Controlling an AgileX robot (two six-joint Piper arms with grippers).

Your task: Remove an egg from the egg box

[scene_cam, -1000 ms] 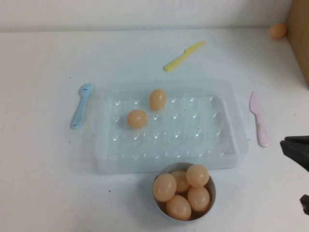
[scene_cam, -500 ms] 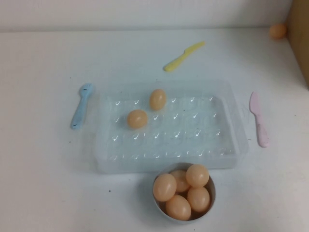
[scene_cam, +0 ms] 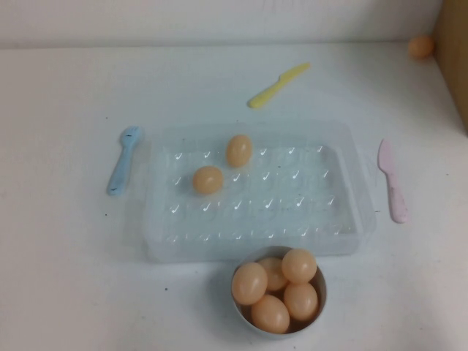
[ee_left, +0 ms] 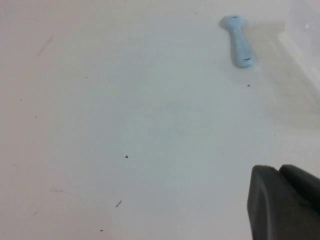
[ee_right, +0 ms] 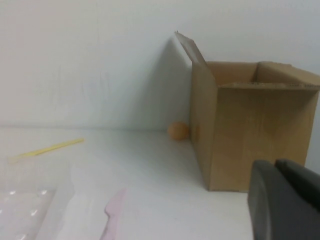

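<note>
Eggs are sitting in the egg box [scene_cam: 351, 183]: one egg [scene_cam: 208, 180] left of centre, another [scene_cam: 238, 151] just behind it. Left gripper [ee_left: 285, 202], near the blue spoon [ee_left: 239, 46], is lying closer than the right gripper [ee_right: 285, 205] beside the cardboard box [ee_right: 250, 125]; I cannot tell either's opening.

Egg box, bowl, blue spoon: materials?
Egg box: clear thin plastic, glossy; table shows through and the dimples glint. Bowl: rim grey-white, possibly metal or ceramic; too little shows. Blue spoon: opaque matte plastic by its flat pastel colour. Left pincer hangs over bare table near the spoon; right pincer faces a cardboard box.
</note>
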